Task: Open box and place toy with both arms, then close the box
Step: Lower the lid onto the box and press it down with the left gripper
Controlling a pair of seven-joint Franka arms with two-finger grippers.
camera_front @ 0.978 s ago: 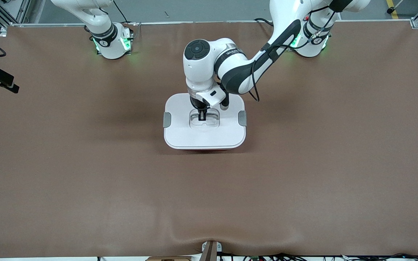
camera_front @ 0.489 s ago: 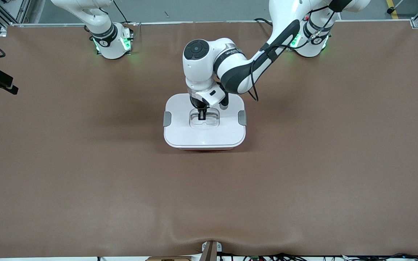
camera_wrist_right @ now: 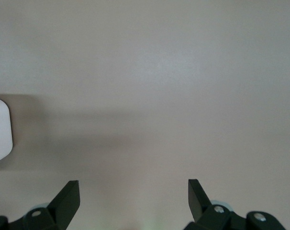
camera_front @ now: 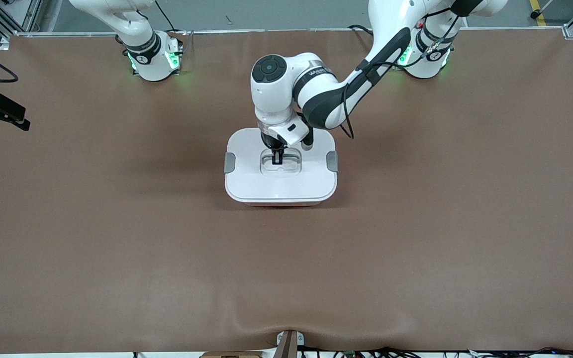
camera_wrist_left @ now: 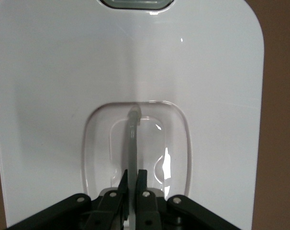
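A wide brown desk (camera_front: pixel 117 238) fills the room's view, with two white robot arms based along its top edge. The left arm (camera_front: pixel 336 92) reaches from its green-lit base down over the middle of the desk, while the right arm (camera_front: pixel 137 35) waits raised and stretched out to the side.

The box (camera_front: pixel 280 186) sits at the centre of the desk, roughly midway between the two ends and somewhat closer to the arms' edge than to the camera's edge. Its white lid (camera_wrist_left: pixel 63 76) is on, and only a thin strip of pink tub shows below the lid's near edge. A grey clip (camera_front: pixel 229 163) sits on each short side of the lid.

The left gripper (camera_wrist_left: pixel 132 181) is down in the lid's clear recessed well, its fingers (camera_wrist_left: pixel 142 184) pinched close together on the upright clear handle (camera_wrist_left: pixel 132 143).

The right gripper (camera_wrist_right: pixel 134 196) hangs over bare desk toward the right arm's end, its fingers (camera_wrist_right: pixel 68 199) spread wide and holding nothing. A white corner of the box lid shows at the border of the right wrist view.
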